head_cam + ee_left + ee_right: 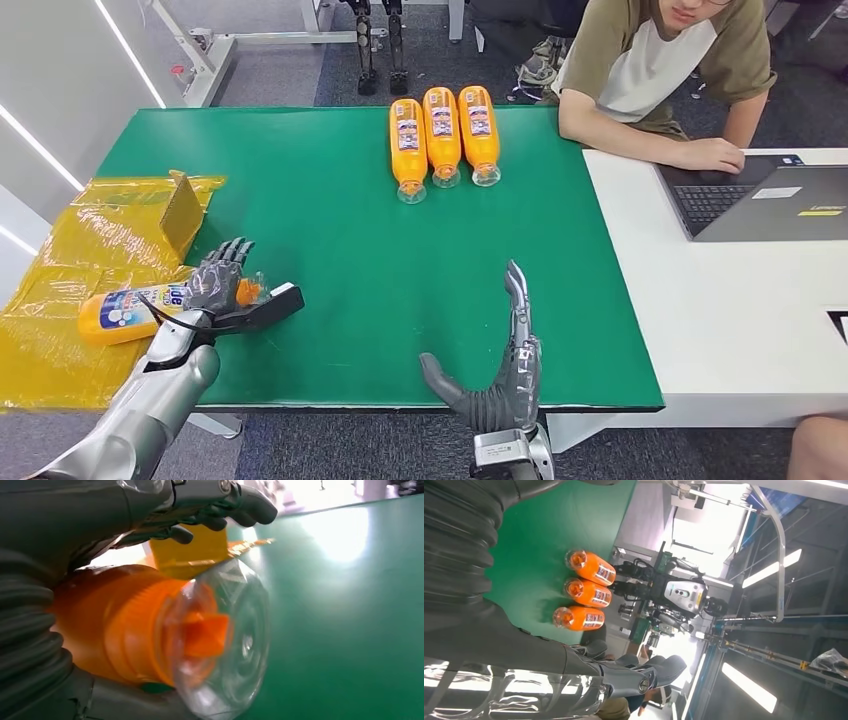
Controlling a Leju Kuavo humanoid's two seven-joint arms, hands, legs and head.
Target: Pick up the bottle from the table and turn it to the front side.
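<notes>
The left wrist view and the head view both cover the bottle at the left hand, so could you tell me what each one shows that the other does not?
Only the left wrist view shows the bottle's clear cap with the orange spout inside, close up. Of the two, only the head view shows the open right hand, the three bottles lying side by side at the far edge, the yellow bag, the person and the laptop. Both show the left hand open at that bottle over the green table.

bottle (125,312) label: print too blurred | three bottles (441,135) labels: unreadable
</notes>
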